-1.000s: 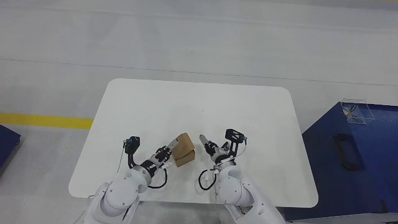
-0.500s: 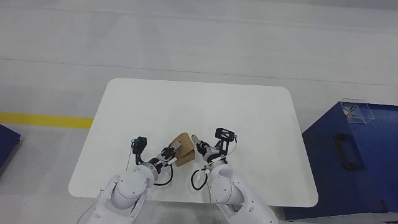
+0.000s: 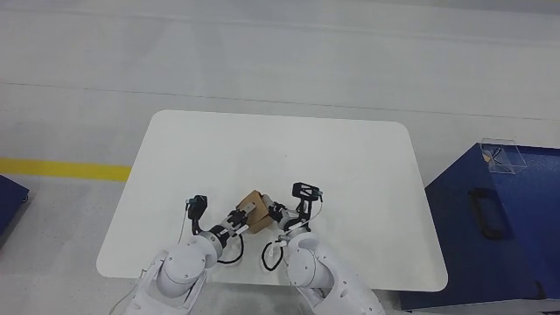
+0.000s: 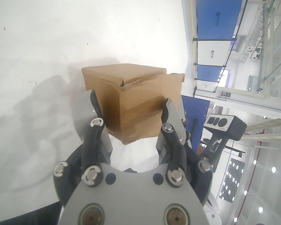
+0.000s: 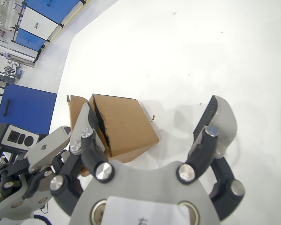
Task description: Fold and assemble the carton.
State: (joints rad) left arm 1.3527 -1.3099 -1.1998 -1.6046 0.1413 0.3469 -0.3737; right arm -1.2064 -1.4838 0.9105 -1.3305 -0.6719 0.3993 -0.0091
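From above: a small brown carton (image 3: 255,211) sits near the front edge of the white counter (image 3: 350,157), approx mid-width, btwn the two arms. The left tool (image 3: 236,221) is at one end of it and the right tool (image 3: 276,213) at the other. The box looks squat and sits skewed to the counter edge.

Left wrist view: the carton (image 4: 142,104) is seen corner-on, plain corrugated cardbd. The left tool (image 4: 130,99) is closing on it, one finger (image 4: 93,105) on one side face and the other on the adjoining face, w/ the upright corner btwn them. The top rim at that corner is torn and crumpled, w/ a ragged split running along it. A flap (image 4: 173,80) sticks out past the far side. Can't tell whether the lowest corner touches the counter (image 4: 61,24).

Right wrist view: the carton (image 5: 128,125) shows a closed top panel w/ a dark, ragged-edged gap along one seam, and another panel standing just beyond it. The right tool (image 5: 151,106) is spread wide. One finger (image 5: 90,115) is against the carton by that gap, the other is out over bare counter (image 5: 201,36), well clear of the box. The left tool is closing on the box's left end.
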